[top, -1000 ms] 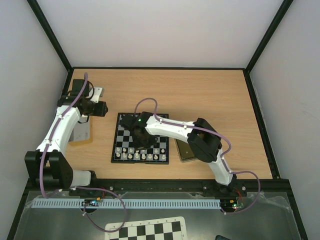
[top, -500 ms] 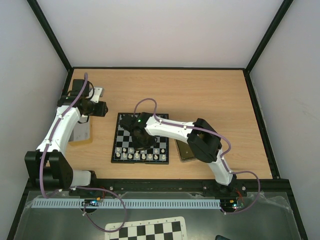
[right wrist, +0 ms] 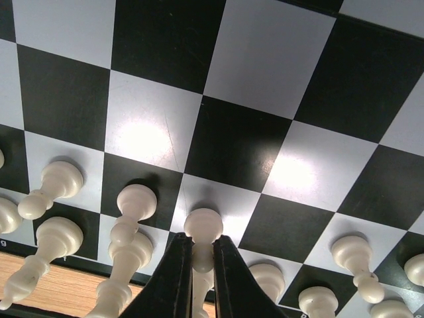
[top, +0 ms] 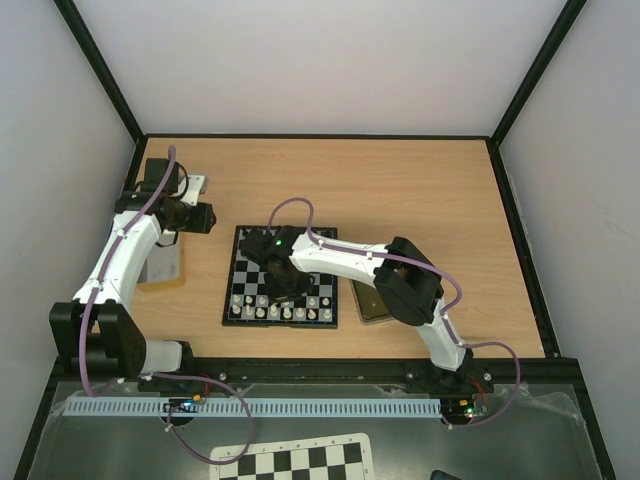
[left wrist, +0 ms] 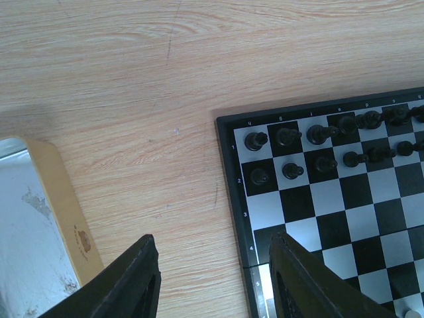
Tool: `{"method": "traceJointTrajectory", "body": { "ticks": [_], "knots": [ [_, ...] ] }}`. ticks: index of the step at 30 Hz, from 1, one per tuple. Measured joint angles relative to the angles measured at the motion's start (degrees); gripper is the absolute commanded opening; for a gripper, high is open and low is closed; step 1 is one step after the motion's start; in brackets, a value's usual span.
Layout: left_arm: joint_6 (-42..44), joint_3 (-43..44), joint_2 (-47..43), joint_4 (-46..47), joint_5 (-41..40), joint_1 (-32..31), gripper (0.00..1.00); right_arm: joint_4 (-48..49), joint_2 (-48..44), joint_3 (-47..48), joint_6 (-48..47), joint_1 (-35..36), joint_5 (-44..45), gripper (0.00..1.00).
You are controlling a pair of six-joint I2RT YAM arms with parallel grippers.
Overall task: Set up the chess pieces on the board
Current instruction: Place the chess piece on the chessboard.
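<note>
The right gripper [right wrist: 202,244] is clamped on a white pawn [right wrist: 203,224] in the near rows of the board [right wrist: 265,46]. The left gripper [left wrist: 213,255] hangs, jaws apart, by its far left corner.

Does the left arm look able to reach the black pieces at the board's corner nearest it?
Probably yes. The left end effector hangs open beside the board, only bare table between it and the corner black pieces; the right end effector grips a white piece in the near rows, far from there.
</note>
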Motion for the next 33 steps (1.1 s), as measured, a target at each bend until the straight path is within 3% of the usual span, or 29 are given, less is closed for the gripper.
{"method": "traceJointTrajectory", "body": {
  "ticks": [8,33],
  "knots": [
    [0.0,0.0,0.0,0.0,0.42,0.0,0.47,0.07,0.0,-0.55,0.24,0.0,0.04,0.17],
    [0.02,0.0,0.0,0.0,1.31,0.0,0.47,0.42,0.02,-0.52,0.37,0.0,0.42,0.18]
  ]
}}
